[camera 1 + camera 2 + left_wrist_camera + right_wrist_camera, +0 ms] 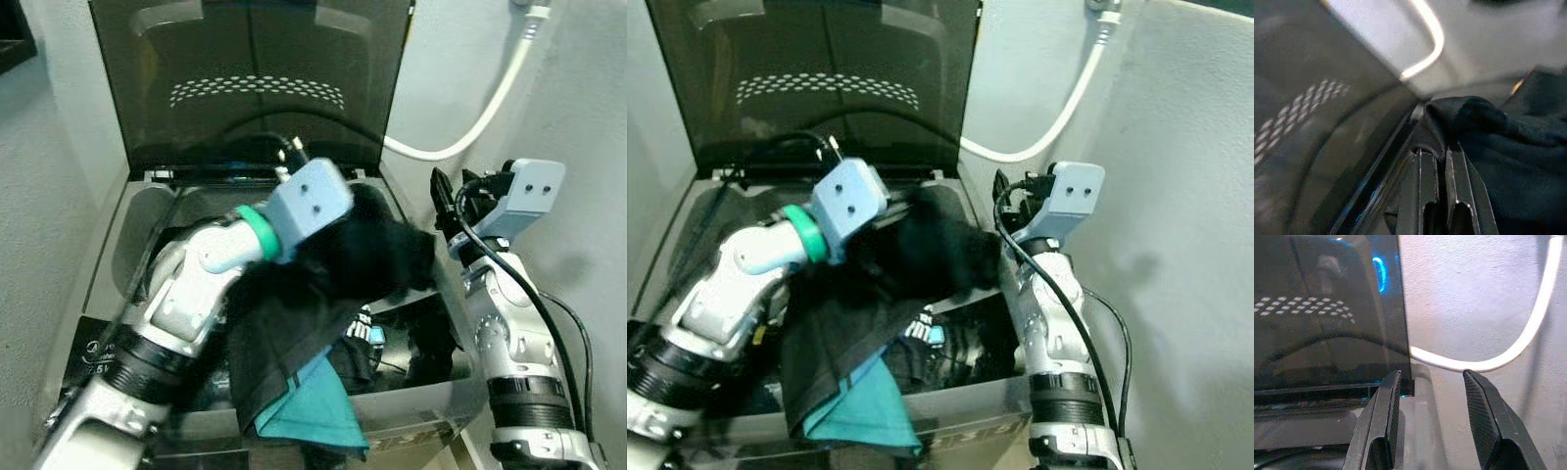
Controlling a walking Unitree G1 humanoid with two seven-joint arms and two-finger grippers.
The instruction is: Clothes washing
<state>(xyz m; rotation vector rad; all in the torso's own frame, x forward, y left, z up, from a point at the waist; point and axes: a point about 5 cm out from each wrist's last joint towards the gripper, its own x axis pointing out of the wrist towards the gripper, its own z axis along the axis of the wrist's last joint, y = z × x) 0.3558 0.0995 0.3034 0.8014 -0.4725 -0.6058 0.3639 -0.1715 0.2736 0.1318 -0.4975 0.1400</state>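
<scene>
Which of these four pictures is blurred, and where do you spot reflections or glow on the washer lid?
Left wrist view: smeared with motion blur, though the left gripper shut on the dark garment reads clearly. Right wrist view: sharp; the open right gripper sits below and right of a blue glow on the lid. Eye views: mostly sharp, the lid showing a dotted pattern.

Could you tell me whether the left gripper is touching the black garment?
Touching: in the left wrist view the left gripper's shut fingers pinch a fold of the black garment.
</scene>
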